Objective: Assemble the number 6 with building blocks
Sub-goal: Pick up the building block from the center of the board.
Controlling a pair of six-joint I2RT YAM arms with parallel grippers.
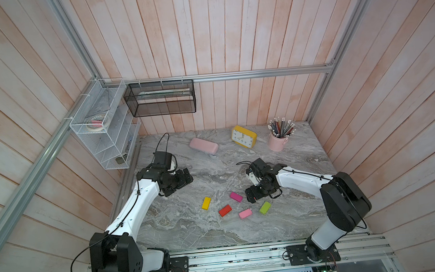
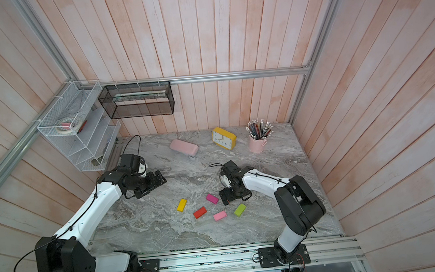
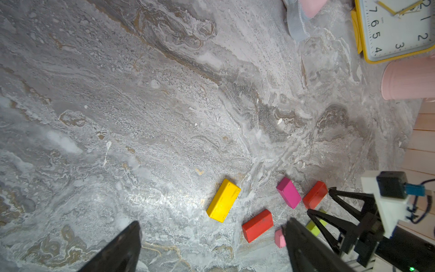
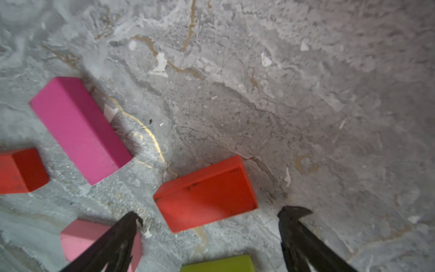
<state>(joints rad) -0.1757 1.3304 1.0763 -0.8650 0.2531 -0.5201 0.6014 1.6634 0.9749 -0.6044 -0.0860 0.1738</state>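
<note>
Holding the right pincer point(image 4: 215, 214) low over the tabletop point(image 4: 329, 94), jaws spread wide and clamping nothing, its black tapered fingertips point(image 4: 131, 223) straddling a red block point(image 4: 207, 193) with a strip of bare stone showing on either side. Noting matte paint, square corners and dark scuffs along that block's top edge, flat on its broad face. Finding the other building blocks scattered close around it, all lying separate: a magenta block point(image 4: 80, 129) just beside, a second red block point(image 1: 225, 210) beyond that, a light pink block point(image 1: 245, 213) and a lime green block point(image 1: 265, 207) on the near side, a yellow block point(image 1: 206, 203) farthest toward the left arm. Counting only five of the six in both top views, with the straddled red one hidden under the right wrist. Holding the left pincer point(image 3: 213, 222) off to the side of the scatter over bare stone, jaws likewise wide, gripping nothing. Taking in grey veined marble with tan streaks across the tabletop. Reading black numerals 2 through 7 on the white face of a yellow-cased clock point(image 3: 397, 26) near the back edge; failing to make out the tiny print on its dial. Finding a rounded pink case point(image 1: 203, 146) with a grey strap to one side of the clock, and a pink cup point(image 1: 278, 141) bristling with pencils point(image 1: 281, 127) on the other.
</note>
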